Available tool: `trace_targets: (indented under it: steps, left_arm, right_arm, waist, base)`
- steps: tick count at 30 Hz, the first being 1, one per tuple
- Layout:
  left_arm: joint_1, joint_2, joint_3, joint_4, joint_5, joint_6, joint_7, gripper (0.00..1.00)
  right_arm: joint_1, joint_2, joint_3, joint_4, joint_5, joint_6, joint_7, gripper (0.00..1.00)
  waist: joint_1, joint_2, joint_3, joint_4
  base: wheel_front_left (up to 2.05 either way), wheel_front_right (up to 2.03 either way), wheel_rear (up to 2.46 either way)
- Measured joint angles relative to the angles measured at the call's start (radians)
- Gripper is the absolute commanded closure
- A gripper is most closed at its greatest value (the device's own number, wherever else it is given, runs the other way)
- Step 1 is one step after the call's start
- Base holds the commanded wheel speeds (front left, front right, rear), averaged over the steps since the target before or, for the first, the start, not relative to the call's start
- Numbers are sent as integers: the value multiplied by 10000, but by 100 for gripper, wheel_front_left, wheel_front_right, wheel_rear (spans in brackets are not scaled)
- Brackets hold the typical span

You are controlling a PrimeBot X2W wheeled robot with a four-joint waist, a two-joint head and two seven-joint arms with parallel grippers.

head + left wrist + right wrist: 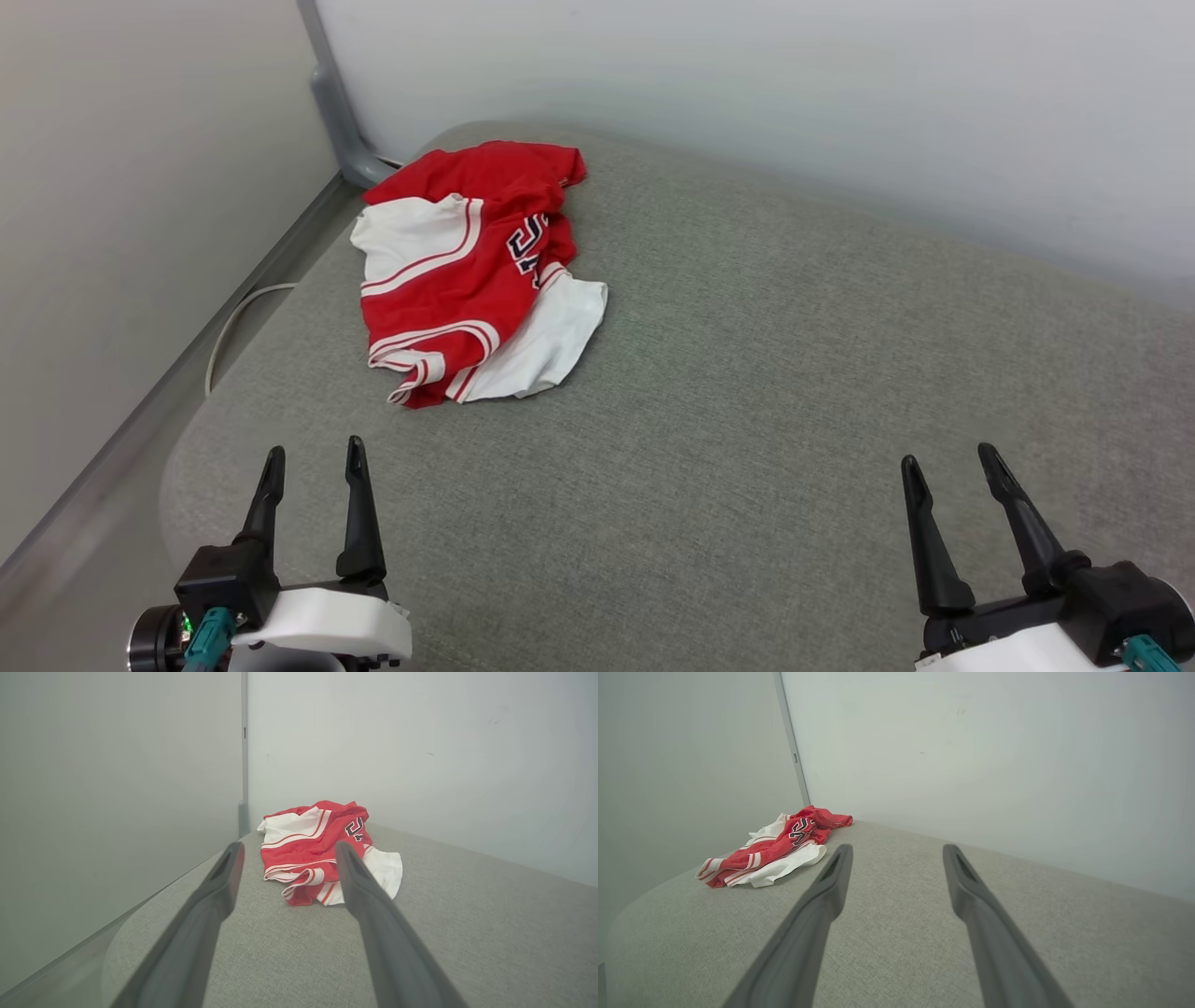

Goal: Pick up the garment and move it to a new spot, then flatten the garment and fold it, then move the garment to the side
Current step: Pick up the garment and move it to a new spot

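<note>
Head view: garment lies crumpled in the far-left corner of the grey cushion, close to the wall post, one white sleeve on top, the other poking out at the right, part of the lettering showing. A pale cable runs along the cushion's left edge. Left gripper sits low left, fingers apart, holding nothing, garment ahead of it and not touching. Right gripper low right, fingers also apart and empty, well apart from the garment. Left wrist view: garment is framed between the two fingers, straight ahead, striped hem nearest. So the left arm looks like the natural one for the pickup. Suggest going straight in, tips low to the cushion, and pinching a raised fold near the striped hem, not the flat white sleeve, since thin fabric slips and a single layer may drag the rest. Keep clear of the left edge and the cable. Right wrist view: garment is off to the upper left of the fingers, with bare cushion ahead. Judgement: the open middle of the cushion is the obvious drop spot, with room there to flatten with both arms.
</note>
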Motion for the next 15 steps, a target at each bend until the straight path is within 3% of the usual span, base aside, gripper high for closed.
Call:
trace_targets:
  steps: [9, 15]
  left_arm:
    - [36, -2, 169, 127, -84, -61, 0, 0]
    - [-503, 0, 571, 403, -61, -458, 0, 0]
  right_arm:
    - [2, 0, 58, 44, -10, 0, 0, 0]
    - [-62, 0, 161, 8, -109, 2, 0, 0]
  waist:
    - [0, 0, -98, 262]
    - [0, 0, 35, 148]
  base:
    - [0, 0, 0]
    - [0, 0, 0]
